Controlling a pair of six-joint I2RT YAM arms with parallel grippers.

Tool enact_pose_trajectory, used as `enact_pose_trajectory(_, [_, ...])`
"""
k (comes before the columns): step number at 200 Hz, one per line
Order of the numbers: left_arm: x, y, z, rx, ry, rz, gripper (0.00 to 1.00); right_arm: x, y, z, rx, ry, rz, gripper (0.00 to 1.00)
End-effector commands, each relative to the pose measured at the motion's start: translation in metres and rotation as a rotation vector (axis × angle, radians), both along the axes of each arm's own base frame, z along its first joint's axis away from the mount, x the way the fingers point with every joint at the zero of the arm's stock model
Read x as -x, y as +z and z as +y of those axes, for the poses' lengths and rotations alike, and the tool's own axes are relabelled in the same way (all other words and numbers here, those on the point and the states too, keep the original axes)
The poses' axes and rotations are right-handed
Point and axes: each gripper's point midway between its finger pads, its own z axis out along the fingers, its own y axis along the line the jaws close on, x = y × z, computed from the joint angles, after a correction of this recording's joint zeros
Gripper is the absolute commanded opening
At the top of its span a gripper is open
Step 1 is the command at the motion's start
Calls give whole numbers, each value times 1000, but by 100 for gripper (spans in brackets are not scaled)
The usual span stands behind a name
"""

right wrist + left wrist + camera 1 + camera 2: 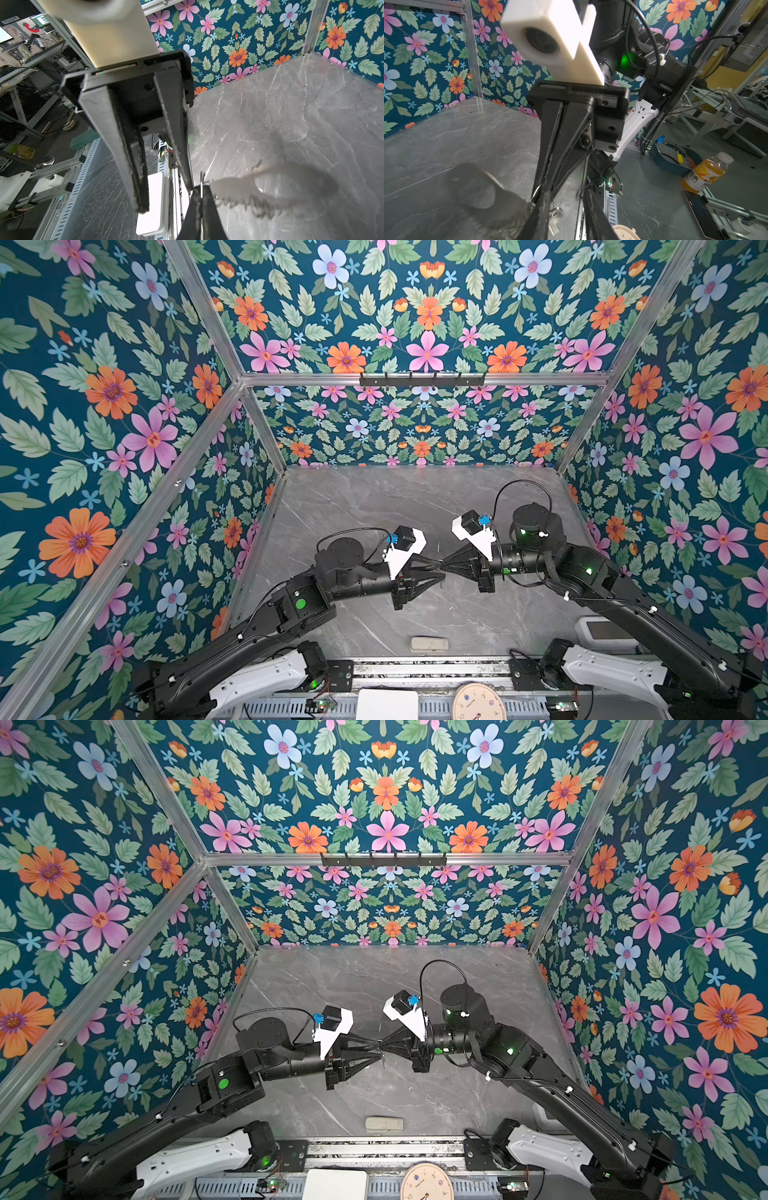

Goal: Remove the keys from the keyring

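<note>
In both top views the two grippers meet tip to tip above the middle of the grey table. My right gripper (200,199) is shut on the thin silver ring of the keyring (201,186). Its chain (259,206) and flat grey loop (276,180) trail off to one side, blurred. My left gripper (565,192) faces it with its jaws apart. One finger (182,158) reaches to the ring, the other finger (133,166) stands clear. A silver key (556,212) hangs blurred by the ring (536,192), between the left jaws. In a top view the left gripper (439,570) and right gripper (444,566) touch.
A pale beige block (429,644) lies near the table's front edge. In front of the front rail are a round clock (478,703) and a white pad (387,704). A white device (598,628) sits at the front right, under the right arm. Flowered walls enclose three sides.
</note>
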Motion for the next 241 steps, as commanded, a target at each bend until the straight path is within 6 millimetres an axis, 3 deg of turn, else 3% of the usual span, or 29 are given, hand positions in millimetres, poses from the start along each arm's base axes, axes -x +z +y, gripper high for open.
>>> enact_pose_trajectory(1, [-1, 3, 2, -2, 6, -19, 30, 7, 7, 1, -19, 45, -19, 0])
enact_pose_trajectory(48, [-9, 9, 11, 30, -6, -2, 28, 12, 3, -1, -3, 70, -23, 0])
enact_pose_trajectory(97, [-1, 8, 12, 77, -157, 39, 29, 13, 2, -1, -13, 84, -16, 0])
enact_pose_trajectory(135, [7, 5, 7, 80, -237, 60, 23, 11, 2, 0, -15, 82, -15, 0])
enact_pose_trajectory(241, [1, -3, 2, 52, -234, 68, 4, 4, 3, 1, -19, 50, -21, 0])
